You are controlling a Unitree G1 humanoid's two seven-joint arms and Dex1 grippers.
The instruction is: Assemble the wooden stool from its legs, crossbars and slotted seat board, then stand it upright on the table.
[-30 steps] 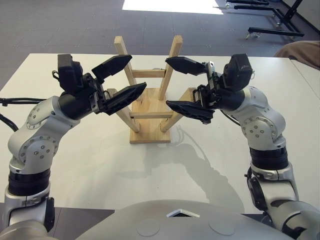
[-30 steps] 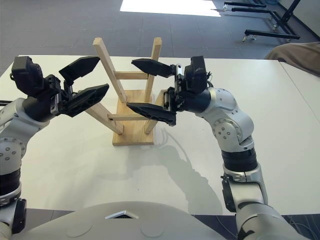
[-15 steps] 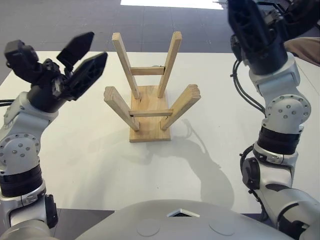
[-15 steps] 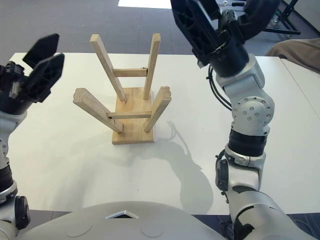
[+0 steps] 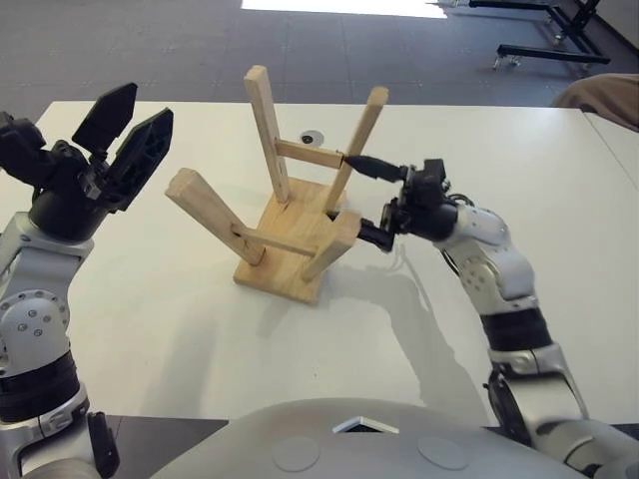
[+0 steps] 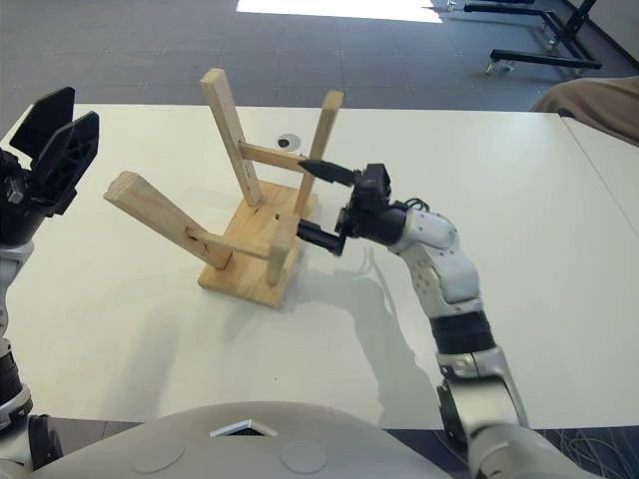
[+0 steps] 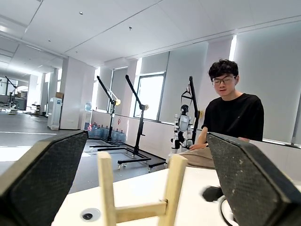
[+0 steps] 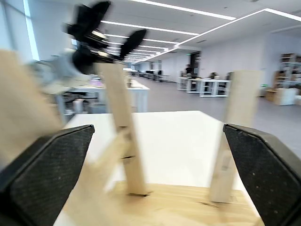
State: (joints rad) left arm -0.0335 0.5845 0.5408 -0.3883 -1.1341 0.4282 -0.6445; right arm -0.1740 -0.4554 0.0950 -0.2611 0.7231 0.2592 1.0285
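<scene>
**A:** Where is the stool?

**B:** Upside down on the white table, near the middle. Its seat board is underneath, and the four legs stick up, splayed outward.

**A:** Which part is nearest?

**B:** The two front legs. The left one leans far out to the left, the right one stands beside it, and a crossbar joins them.

**A:** And the right gripper?

**B:** Spread wide, holding nothing. It sits at the stool's right side. One finger is just beside the top of the front right leg. The other is up by the back crossbar, where it meets the back right leg. I cannot tell whether either tip touches wood. From its wrist, both pads frame the legs, with the board below.

**A:** The left gripper?

**B:** Also open wide and empty. It is raised over the table's left side, well apart from the stool, with its fingers pointing up and toward it.

**A:** And farther back?

**B:** The back left leg, then a small round hole in the tabletop behind the stool.
</scene>
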